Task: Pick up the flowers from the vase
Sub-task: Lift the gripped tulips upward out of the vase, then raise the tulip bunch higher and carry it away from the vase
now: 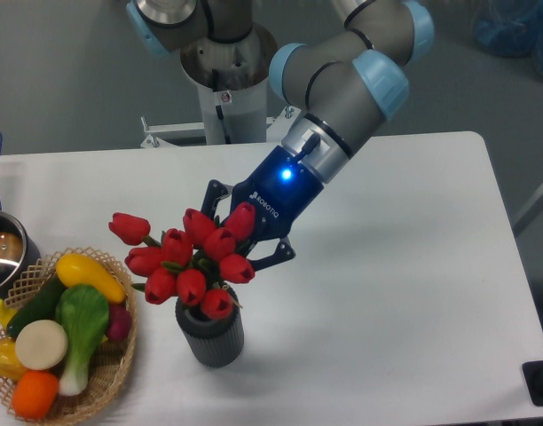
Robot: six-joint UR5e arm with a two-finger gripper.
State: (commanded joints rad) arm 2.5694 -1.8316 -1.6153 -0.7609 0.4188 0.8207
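The fingers of the gripper reach into the right side of the flowers from above, one dark finger showing at the far side near the top buds and one at the near right; the buds hide the tips, so I cannot tell whether they are clamped on the stems. The red tulip bunch leans left, its lowest bud just over the rim of the vase, which stands on the white table. To the left sits a wicker basket of toy vegetables, with a metal pot at the far left edge.
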